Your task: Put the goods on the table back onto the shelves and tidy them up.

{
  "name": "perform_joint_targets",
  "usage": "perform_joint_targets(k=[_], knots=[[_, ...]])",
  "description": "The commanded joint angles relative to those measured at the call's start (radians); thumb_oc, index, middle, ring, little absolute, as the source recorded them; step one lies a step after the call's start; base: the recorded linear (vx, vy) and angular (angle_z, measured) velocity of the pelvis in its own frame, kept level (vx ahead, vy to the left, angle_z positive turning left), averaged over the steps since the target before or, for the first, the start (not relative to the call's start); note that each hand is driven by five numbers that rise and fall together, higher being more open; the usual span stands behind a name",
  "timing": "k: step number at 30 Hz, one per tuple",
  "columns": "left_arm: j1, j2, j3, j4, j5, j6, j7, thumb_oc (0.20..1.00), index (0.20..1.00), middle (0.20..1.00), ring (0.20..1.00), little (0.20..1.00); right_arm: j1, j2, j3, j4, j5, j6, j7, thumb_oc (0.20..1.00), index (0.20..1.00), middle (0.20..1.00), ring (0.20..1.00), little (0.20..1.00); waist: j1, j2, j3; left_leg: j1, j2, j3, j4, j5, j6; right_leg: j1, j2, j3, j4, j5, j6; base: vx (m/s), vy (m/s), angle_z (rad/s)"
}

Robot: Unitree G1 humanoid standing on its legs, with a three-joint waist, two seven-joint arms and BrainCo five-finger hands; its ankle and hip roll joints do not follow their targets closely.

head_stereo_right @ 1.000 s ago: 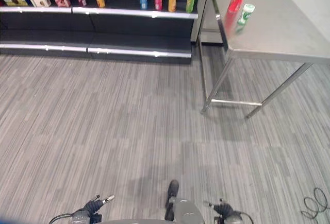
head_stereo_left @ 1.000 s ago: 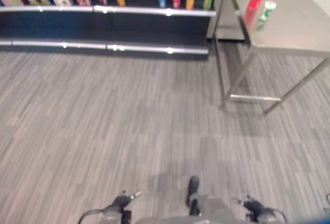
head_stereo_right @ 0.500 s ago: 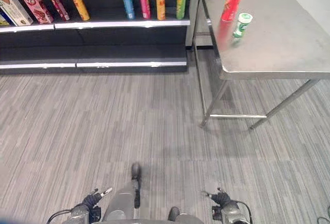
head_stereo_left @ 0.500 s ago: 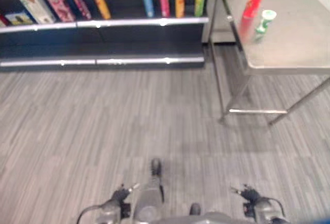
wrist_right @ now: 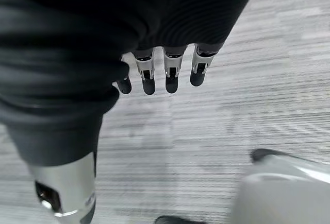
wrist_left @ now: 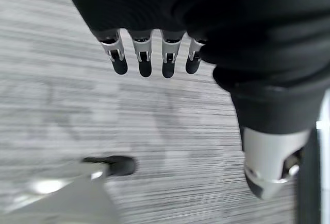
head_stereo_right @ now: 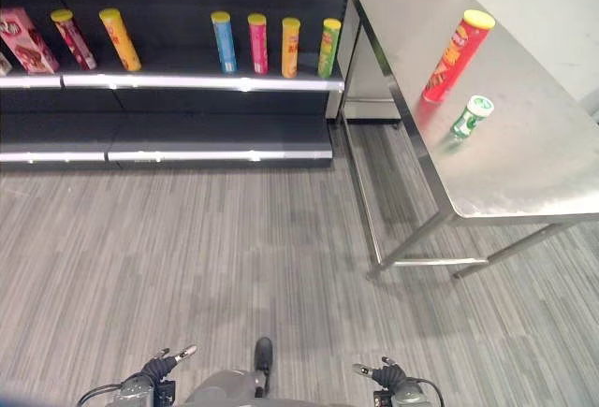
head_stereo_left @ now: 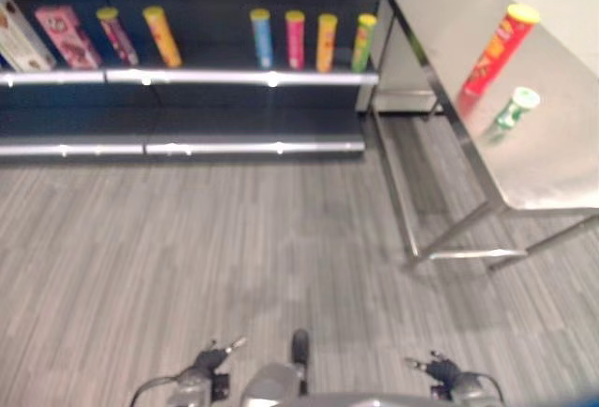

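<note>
You have a wider look at the steel table (head_stereo_right: 524, 173) than a second ago: the camera has tilted up, so more of the top now shows and the shelf unit (head_stereo_right: 187, 79) sits lower in the eye views. The things themselves have not moved.

Take the table as your landmark. Far to its left on the upper shelf stands a pink box (head_stereo_right: 21, 40), then a dark red tube (head_stereo_right: 73, 39) and a leaning yellow tube (head_stereo_right: 121, 39). Closer to the table stand four upright tubes in a row: blue (head_stereo_right: 224, 41), pink (head_stereo_right: 257, 44), orange (head_stereo_right: 290, 47) and green (head_stereo_right: 330, 48), the green one just beside the table's far-left corner. The left eye view shows one more box (head_stereo_left: 17, 33) left of the pink one. On the table top stand the goods to put back: a tall red tube with a yellow lid (head_stereo_right: 457, 55), and just to its right and nearer you a short green-and-white can (head_stereo_right: 471, 116). Print on all of them is too small to read.

Your left hand (wrist_left: 149, 54) hangs over the grey striped floor (head_stereo_right: 234, 257), well apart from the table, fingers straight and holding nothing. Your right hand (wrist_right: 165, 72) hangs the same way, fingers straight, empty.
</note>
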Motion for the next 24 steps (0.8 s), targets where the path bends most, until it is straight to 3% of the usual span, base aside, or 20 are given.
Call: perform_joint_targets(k=[1, 2, 3, 4, 5, 6, 7, 9, 11, 17, 22, 23, 24], knots=[[0.004, 0.040, -0.028, -0.024, 0.047, 0.003, 0.006, 1.000, 1.000, 1.000, 1.000, 1.000, -0.021, -0.049, -0.020, -0.022, 0.004, 0.009, -0.010, 1.000, 1.000, 1.000, 1.000, 1.000, -0.009, 0.029, 0.033, -0.017, 0.070, -0.055, 0.000, -0.038, -0.096, -0.042, -0.007, -0.032, -0.031, 0.268, -0.056, 0.22, 0.244, 0.07], [0.003, 0.046, -0.024, -0.025, 0.048, 0.004, 0.006, 1.000, 1.000, 1.000, 1.000, 1.000, -0.015, -0.046, -0.023, -0.023, 0.004, 0.008, -0.012, 1.000, 1.000, 1.000, 1.000, 1.000, -0.012, 0.034, 0.038, 0.003, 0.077, -0.049, -0.002, -0.054, -0.093, -0.077, -0.037, -0.061, 0.010, 0.271, -0.053, 0.27, 0.178, 0.15], [0.001, 0.049, -0.023, -0.027, 0.046, 0.003, 0.007, 1.000, 1.000, 1.000, 1.000, 1.000, -0.009, -0.044, -0.024, -0.025, 0.004, 0.007, -0.013, 1.000, 1.000, 1.000, 1.000, 1.000, -0.016, 0.033, 0.039, 0.027, 0.079, -0.045, -0.002, -0.081, -0.098, -0.102, -0.066, -0.096, -0.002, 0.227, -0.050, 0.28, 0.096, 0.08], [-0.005, 0.052, -0.025, -0.033, 0.043, 0.001, 0.009, 1.000, 1.000, 1.000, 1.000, 1.000, -0.006, -0.044, -0.028, -0.025, 0.004, 0.009, -0.016, 1.000, 1.000, 1.000, 1.000, 1.000, -0.027, 0.035, 0.048, 0.038, 0.087, -0.039, -0.002, -0.086, -0.104, -0.111, -0.076, -0.161, -0.082, 0.192, -0.073, 0.35, -0.029, 0.02], [-0.013, 0.055, -0.028, -0.037, 0.047, -0.002, 0.006, 1.000, 1.000, 1.000, 1.000, 1.000, -0.004, -0.046, -0.037, -0.023, 0.004, 0.011, -0.018, 1.000, 1.000, 1.000, 1.000, 1.000, -0.037, 0.032, 0.058, 0.057, 0.098, -0.031, -0.002, -0.108, -0.119, -0.120, -0.060, -0.239, -0.261, 0.145, -0.072, 0.22, -0.070, -0.02], [-0.013, 0.055, -0.028, -0.037, 0.047, -0.002, 0.006, 1.000, 1.000, 1.000, 1.000, 1.000, -0.005, -0.046, -0.037, -0.023, 0.004, 0.011, -0.018, 1.000, 1.000, 1.000, 1.000, 1.000, -0.039, 0.034, 0.060, 0.059, 0.100, -0.033, -0.002, -0.108, -0.120, -0.115, -0.058, -0.242, -0.264, 0.145, -0.073, 0.23, -0.095, -0.08], [-0.016, 0.055, -0.031, -0.035, 0.048, -0.003, 0.007, 1.000, 1.000, 1.000, 1.000, 1.000, -0.008, -0.044, -0.039, -0.018, 0.005, 0.014, -0.020, 1.000, 1.000, 1.000, 1.000, 1.000, -0.046, 0.028, 0.067, 0.077, 0.098, -0.029, -0.002, -0.121, -0.126, -0.144, -0.036, -0.267, -0.364, 0.148, -0.067, 0.17, -0.083, -0.24], [-0.019, 0.051, -0.033, -0.028, 0.062, -0.002, 0.004, 1.000, 1.000, 1.000, 1.000, 1.000, -0.010, -0.045, -0.042, -0.014, 0.007, 0.017, -0.018, 1.000, 1.000, 1.000, 1.000, 1.000, -0.062, 0.017, 0.073, 0.115, 0.098, -0.033, -0.002, -0.147, -0.143, -0.151, 0.020, -0.287, -0.571, 0.170, -0.045, 0.30, -0.106, -0.15], [-0.020, 0.043, -0.031, -0.017, 0.080, -0.003, 0.003, 1.000, 1.000, 1.000, 1.000, 1.000, -0.005, -0.041, -0.041, -0.008, 0.004, 0.018, -0.018, 1.000, 1.000, 1.000, 1.000, 1.000, -0.081, -0.003, 0.071, 0.147, 0.086, -0.036, -0.002, -0.169, -0.151, -0.186, 0.053, -0.297, -0.680, 0.217, -0.022, 0.32, -0.062, 0.03], [-0.012, 0.029, -0.034, -0.009, 0.103, -0.009, -0.004, 1.000, 1.000, 1.000, 1.000, 1.000, 0.012, -0.044, -0.033, 0.001, -0.004, 0.013, -0.013, 1.000, 1.000, 1.000, 1.000, 1.000, -0.083, -0.016, 0.049, 0.193, 0.102, -0.025, -0.002, -0.212, -0.172, -0.120, 0.090, -0.306, -0.773, 0.223, -0.043, 0.24, -0.085, 0.20], [-0.011, 0.014, -0.046, -0.025, 0.094, -0.010, 0.001, 1.000, 1.000, 1.000, 1.000, 1.000, 0.013, -0.056, -0.036, 0.021, 0.010, 0.010, -0.019, 1.000, 1.000, 1.000, 1.000, 1.000, -0.093, 0.006, 0.025, 0.211, 0.177, 0.015, 0.077, -0.253, -0.219, -0.079, 0.126, -0.316, -0.763, 0.179, -0.074, 0.21, -0.120, 0.02], [-0.012, 0.014, -0.046, -0.025, 0.094, -0.010, 0.001, 1.000, 1.000, 1.000, 1.000, 1.000, 0.013, -0.055, -0.036, 0.021, 0.010, 0.010, -0.019, 1.000, 1.000, 1.000, 1.000, 1.000, -0.094, 0.003, 0.022, 0.206, 0.174, 0.013, 0.077, -0.250, -0.218, -0.083, 0.122, -0.317, -0.762, 0.180, -0.073, 0.19, -0.119, -0.28], [-0.011, 0.015, -0.043, -0.036, 0.080, -0.012, 0.000, 1.000, 1.000, 1.000, 1.000, 1.000, 0.015, -0.054, -0.033, 0.025, 0.015, 0.009, -0.015, 1.000, 1.000, 1.000, 1.000, 1.000, -0.096, 0.009, 0.023, 0.187, 0.197, 0.021, 0.173, -0.241, -0.239, -0.064, 0.141, -0.311, -0.762, 0.154, -0.092, 0.16, -0.120, -0.43]])
